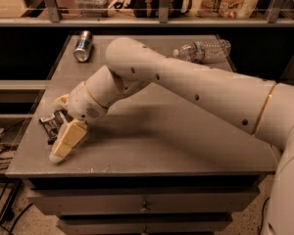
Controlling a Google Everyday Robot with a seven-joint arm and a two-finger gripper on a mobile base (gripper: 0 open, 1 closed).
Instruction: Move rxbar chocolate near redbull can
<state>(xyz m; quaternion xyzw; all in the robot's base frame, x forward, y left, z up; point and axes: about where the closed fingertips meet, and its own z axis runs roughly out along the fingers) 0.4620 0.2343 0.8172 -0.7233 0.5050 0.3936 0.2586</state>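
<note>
The rxbar chocolate (51, 124), a dark wrapper with white print, lies flat near the table's left edge. My gripper (57, 129) is low over the table at the bar and open. One cream finger (67, 140) is on the near side of the bar and the other (61, 101) on the far side, so the bar lies between them. The redbull can (82, 46) lies on its side at the far left corner of the table, well apart from the bar. My white arm reaches in from the right.
A clear plastic water bottle (204, 49) lies on its side at the far right of the grey table (186, 146). A shelf with packages runs behind the table. Drawers sit below the table's front edge.
</note>
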